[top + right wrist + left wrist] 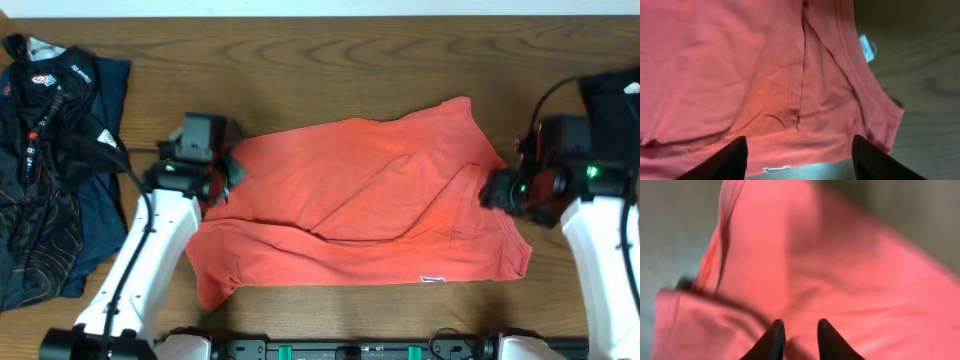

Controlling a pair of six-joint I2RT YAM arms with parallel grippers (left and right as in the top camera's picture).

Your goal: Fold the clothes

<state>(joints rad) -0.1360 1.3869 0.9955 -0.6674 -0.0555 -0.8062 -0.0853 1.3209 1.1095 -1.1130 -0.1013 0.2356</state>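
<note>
On the wooden counter (330,50) the coral T-shirt (370,200) lies half folded. The right hand (800,157) stands wide, the left hand (799,339) narrow, its grip unclear. It seems best to pinch both side edges evenly before lifting.

Blurred coral-red T-shirt (850,275), left tool (800,341) tips narrowly apart over it

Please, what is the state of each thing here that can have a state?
T-shirt: lying flat, partly folded over itself, wrinkled.
Left gripper: slightly open, over the shirt's left edge.
Right gripper: wide open, holding nothing.
Dark clothes: heaped, unfolded, beside the left arm.
</note>
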